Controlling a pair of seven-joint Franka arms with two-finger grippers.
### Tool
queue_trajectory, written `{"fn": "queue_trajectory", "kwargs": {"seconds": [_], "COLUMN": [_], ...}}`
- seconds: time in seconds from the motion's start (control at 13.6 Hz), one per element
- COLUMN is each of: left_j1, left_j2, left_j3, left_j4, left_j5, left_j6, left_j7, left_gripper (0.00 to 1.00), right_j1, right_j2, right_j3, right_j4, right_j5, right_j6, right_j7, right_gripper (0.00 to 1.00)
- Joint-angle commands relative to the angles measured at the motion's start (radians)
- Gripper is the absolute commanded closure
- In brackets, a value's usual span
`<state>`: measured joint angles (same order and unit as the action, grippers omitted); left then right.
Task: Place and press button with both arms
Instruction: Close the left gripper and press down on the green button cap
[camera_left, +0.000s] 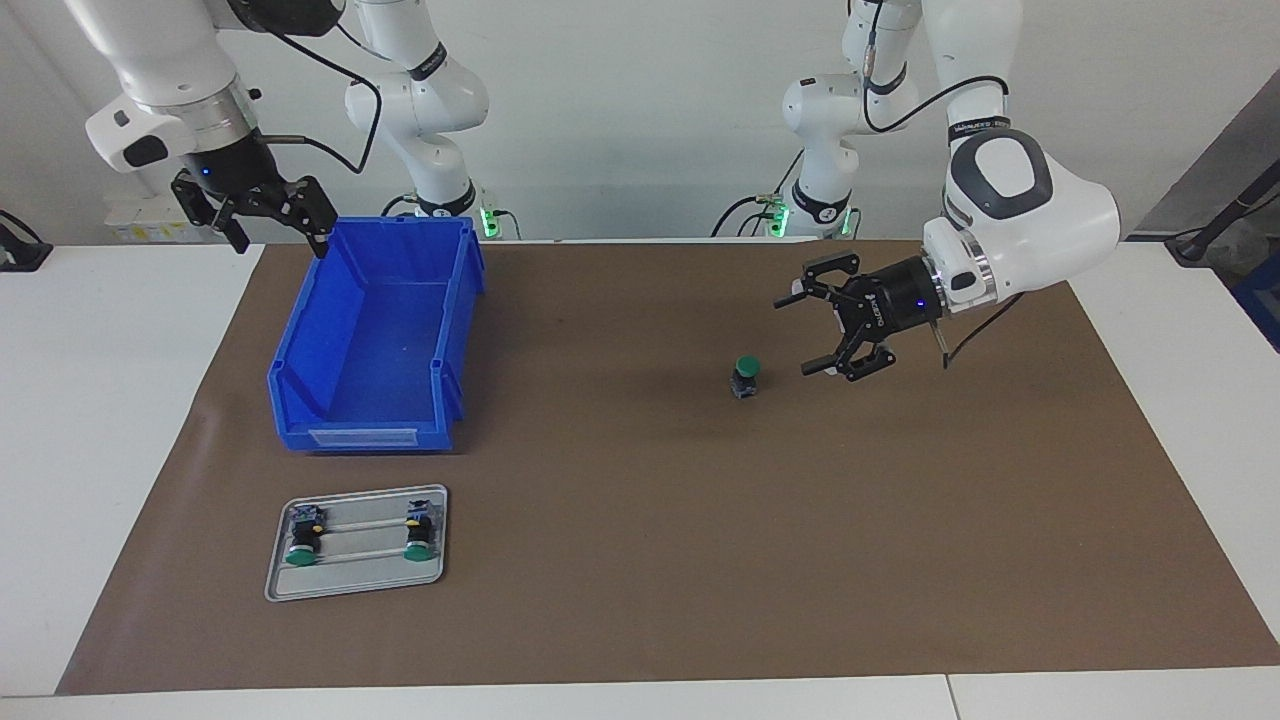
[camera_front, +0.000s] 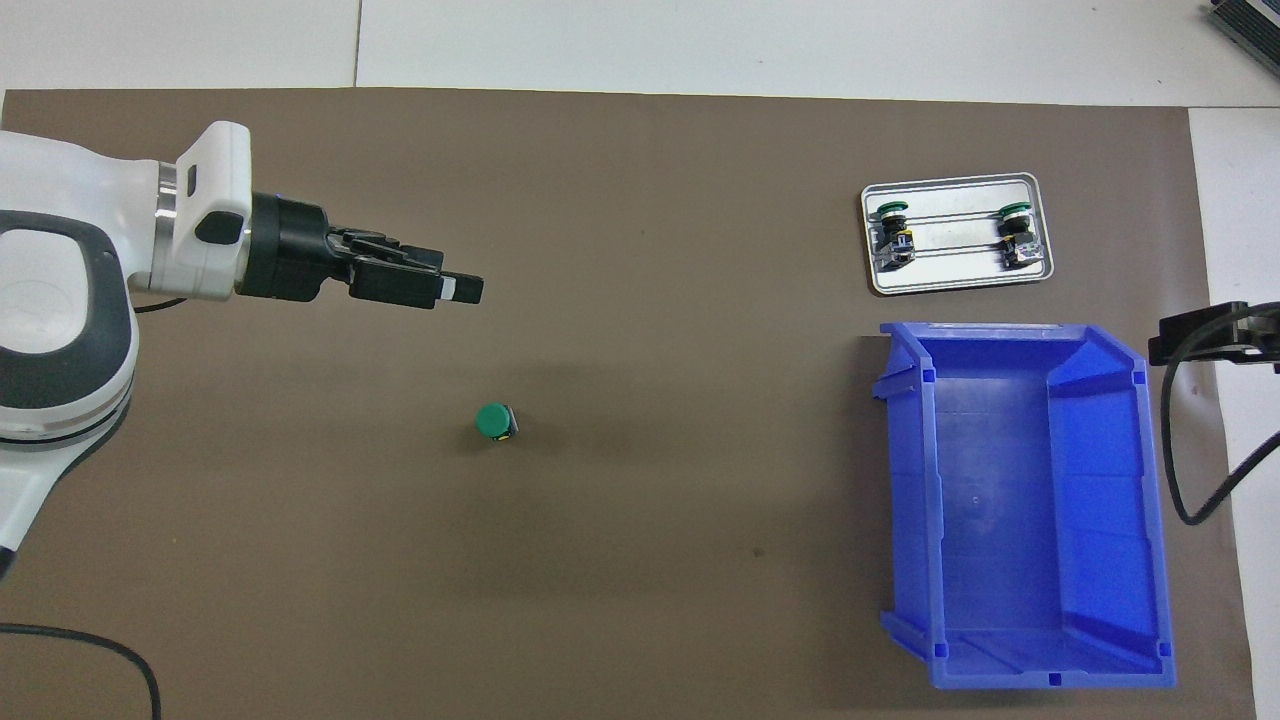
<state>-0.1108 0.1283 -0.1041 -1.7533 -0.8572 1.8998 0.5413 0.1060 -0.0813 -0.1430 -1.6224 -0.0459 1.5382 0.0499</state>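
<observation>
The button (camera_left: 745, 376) (camera_front: 494, 421) stands upright on the brown mat, green cap up, with nothing touching it. My left gripper (camera_left: 797, 334) (camera_front: 465, 290) hangs over the mat just beside it, toward the left arm's end of the table. It is turned sideways, open and empty. My right gripper (camera_left: 278, 240) (camera_front: 1210, 335) waits in the air over the edge of the blue bin (camera_left: 455, 330) (camera_front: 1150, 500), open and holding nothing. Only its tip shows in the overhead view.
The blue bin has nothing in it and sits at the right arm's end of the mat. Farther from the robots, a metal tray (camera_left: 355, 585) (camera_front: 955, 275) holds two more green-capped buttons (camera_left: 303, 535) (camera_front: 893, 230) lying on their sides.
</observation>
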Motion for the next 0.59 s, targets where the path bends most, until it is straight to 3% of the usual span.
{"fn": "queue_trajectory", "kwargs": {"seconds": [0.0, 0.15, 0.29, 0.37, 0.51], "left_j1": [-0.081, -0.145, -0.231, -0.253, -0.262], "left_j2": [-0.019, -0.033, -0.065, -0.081, -0.093], "left_j3": [0.007, 0.004, 0.004, 0.006, 0.004], "left_j4": [0.003, -0.012, -0.079, -0.116, -0.153], "left_j5": [0.237, 0.454, 0.571, 0.613, 0.661], "left_j6": [0.057, 0.038, 0.036, 0.054, 0.065], "left_j7": [-0.328, -0.455, -0.442, -0.492, -0.715], "left_gripper": [0.0, 0.0, 0.01, 0.07, 0.44], "right_j1": [-0.008, -0.008, -0.008, -0.008, -0.008], "right_j2": [-0.009, -0.009, -0.009, -0.009, -0.009], "right_j3": [0.005, 0.005, 0.005, 0.005, 0.005], "right_j4": [-0.005, -0.005, -0.005, -0.004, -0.004], "right_j5": [0.02, 0.02, 0.02, 0.02, 0.02], "right_j6": [0.008, 0.008, 0.008, 0.008, 0.008], "right_j7": [-0.01, -0.012, -0.01, -0.011, -0.01], "right_gripper": [0.0, 0.0, 0.0, 0.0, 0.0]}}
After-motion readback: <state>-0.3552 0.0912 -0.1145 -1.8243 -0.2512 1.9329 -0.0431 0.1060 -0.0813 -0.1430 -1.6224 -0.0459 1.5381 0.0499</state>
